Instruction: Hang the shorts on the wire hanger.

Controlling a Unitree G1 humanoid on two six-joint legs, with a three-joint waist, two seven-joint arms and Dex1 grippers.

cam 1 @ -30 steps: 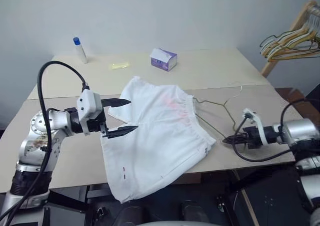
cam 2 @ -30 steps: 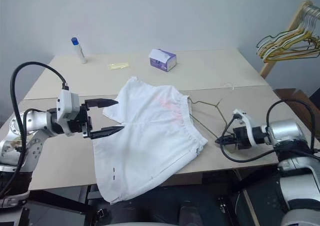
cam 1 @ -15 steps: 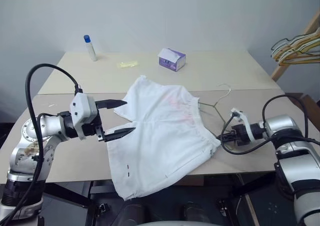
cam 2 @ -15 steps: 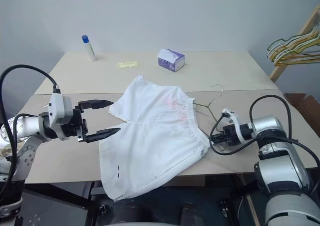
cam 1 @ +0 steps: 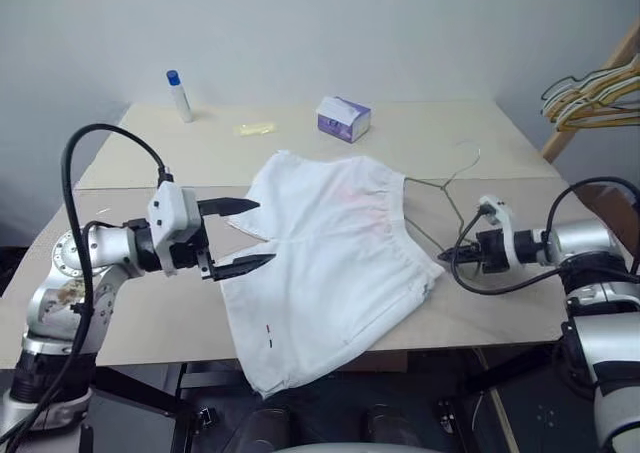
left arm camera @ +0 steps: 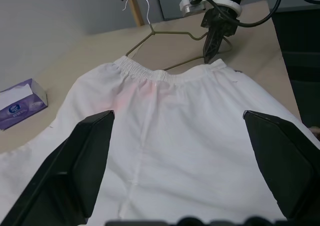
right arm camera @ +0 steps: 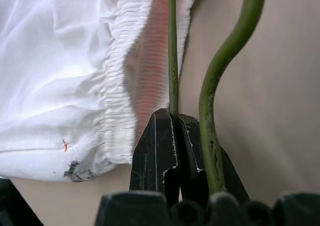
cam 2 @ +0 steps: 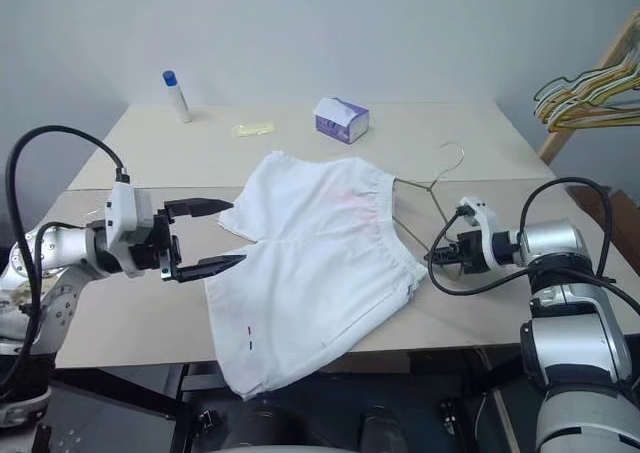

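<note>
Right hand [cam 2: 437, 255] clamped on wire hanger [cam 2: 432, 188] by the waistband; hanger lies on bench [cam 2: 460, 123], one end inside shorts [cam 2: 310, 263]. Shorts spread mid-bench, hem over front edge. Left hand [cam 2: 205, 235] wide open, empty, at the shorts' left edge.

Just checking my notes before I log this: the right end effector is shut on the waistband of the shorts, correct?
Not quite. The right end effector is shut on the wire hanger, not the waistband; the right wrist view shows the shorts lying beside it.

White shorts [cam 1: 335, 258] beside wire hanger [cam 1: 440, 198] on table [cam 1: 150, 313]
</note>
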